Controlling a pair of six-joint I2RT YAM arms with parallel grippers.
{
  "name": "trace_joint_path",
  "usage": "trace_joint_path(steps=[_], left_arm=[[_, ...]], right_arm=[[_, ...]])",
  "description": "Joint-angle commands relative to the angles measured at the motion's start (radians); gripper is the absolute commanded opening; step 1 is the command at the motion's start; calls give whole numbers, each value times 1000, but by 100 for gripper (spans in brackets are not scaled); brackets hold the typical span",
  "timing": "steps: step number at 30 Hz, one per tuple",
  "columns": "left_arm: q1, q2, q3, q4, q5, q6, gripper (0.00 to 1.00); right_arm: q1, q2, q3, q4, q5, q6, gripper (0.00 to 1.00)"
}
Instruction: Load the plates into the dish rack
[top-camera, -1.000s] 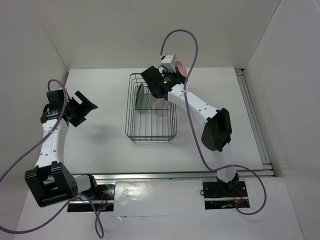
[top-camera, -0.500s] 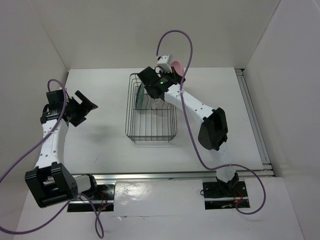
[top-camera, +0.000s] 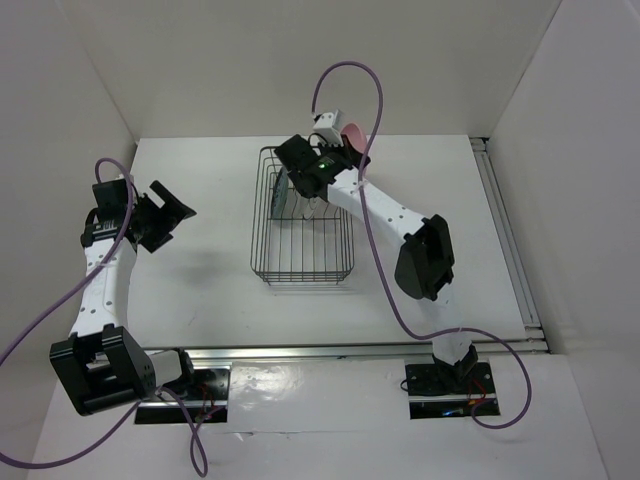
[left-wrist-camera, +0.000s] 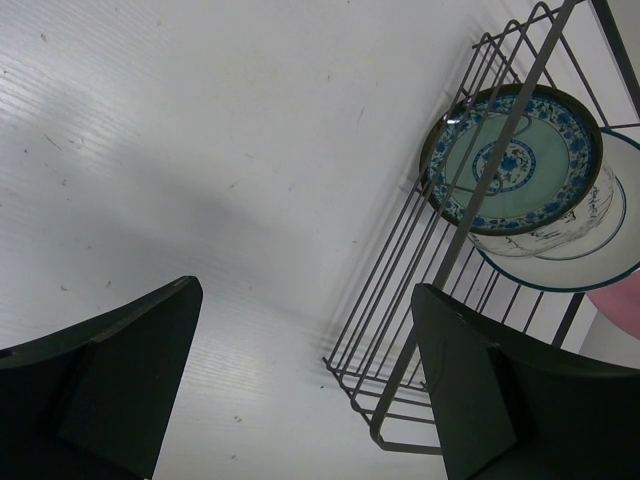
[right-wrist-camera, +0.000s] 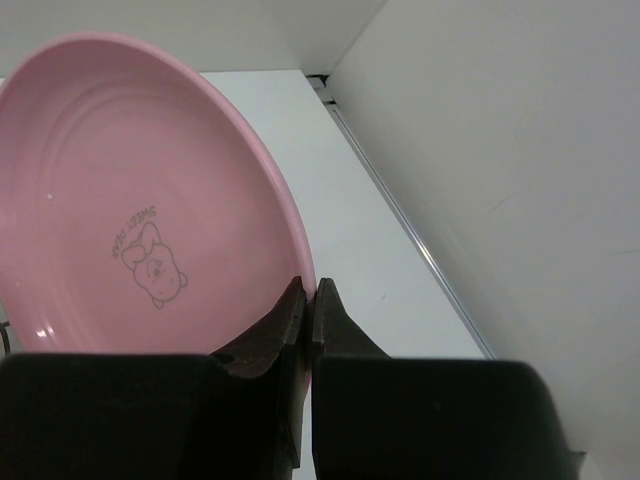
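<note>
Right gripper (right-wrist-camera: 308, 300) is clamped on the pink plate's (right-wrist-camera: 130, 200) rim, holding it on edge by the dish rack's (top-camera: 300, 272) far right corner; teal plate (left-wrist-camera: 512, 157) and white plate (left-wrist-camera: 590, 235) stand upright inside; left gripper (left-wrist-camera: 300, 390) hangs spread wide, empty

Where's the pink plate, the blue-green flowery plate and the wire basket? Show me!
pink plate (right-wrist-camera: 130, 200): right wrist view, on its inner face.
teal-green plate (left-wrist-camera: 512, 160): left wrist view, on its centre.
dish rack (top-camera: 300, 250): top view, on its bare wire floor.
</note>
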Motion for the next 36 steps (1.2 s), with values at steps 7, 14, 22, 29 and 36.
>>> trace_joint_path(steps=[7, 14, 22, 29, 36], left_arm=[[5, -28, -1, 23, 28, -3, 100], [5, -28, -1, 23, 28, -3, 100], [5, -28, -1, 23, 28, -3, 100], [5, -28, -1, 23, 28, -3, 100], [5, -28, -1, 23, 28, -3, 100]], right_arm=[[-18, 18, 14, 30, 36, 15, 0], [-18, 27, 3, 30, 9, 24, 0], [-18, 56, 14, 30, -2, 24, 5], [-9, 65, 14, 30, -2, 24, 19], [0, 87, 42, 30, -2, 24, 22]])
